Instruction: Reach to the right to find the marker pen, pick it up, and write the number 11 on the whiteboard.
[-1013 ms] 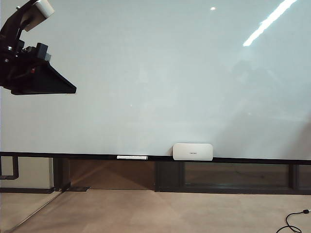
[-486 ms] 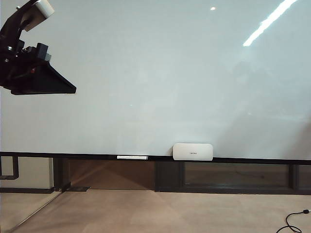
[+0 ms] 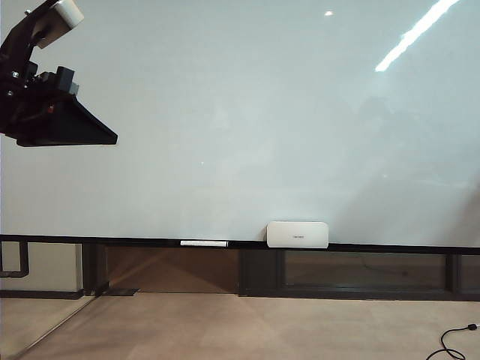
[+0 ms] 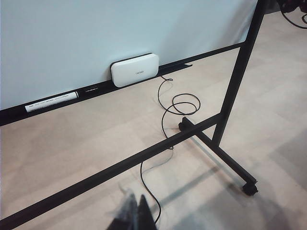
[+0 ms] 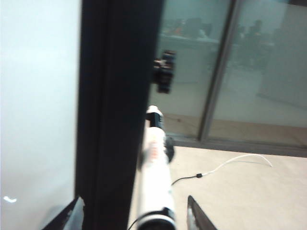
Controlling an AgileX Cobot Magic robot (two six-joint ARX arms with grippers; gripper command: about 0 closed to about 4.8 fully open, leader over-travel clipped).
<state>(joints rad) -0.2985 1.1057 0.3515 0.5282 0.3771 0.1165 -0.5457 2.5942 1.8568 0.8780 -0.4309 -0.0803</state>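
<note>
White-grey whiteboard (image 3: 247, 112) blank: no number 11 yet. Right gripper (image 5: 135, 212) beyond the board's right edge, fingers wide either side of a blurred white barrel, probably the marker pen (image 5: 156, 167); not gripped. Left gripper (image 4: 134, 218) idle high at left, tips together.

The whiteboard (image 3: 247, 112), a broad glossy pale grey-white panel with a thin dark lower ledge (image 3: 375, 246), stands upright and unmarked, ceiling lights glinting near its upper right. Beside its black edge post (image 5: 115, 120), the marker pen (image 5: 154, 182), white-barrelled with red print and a dark tip, sits between the right hand's (image 5: 134, 207) spread fingers.
</note>
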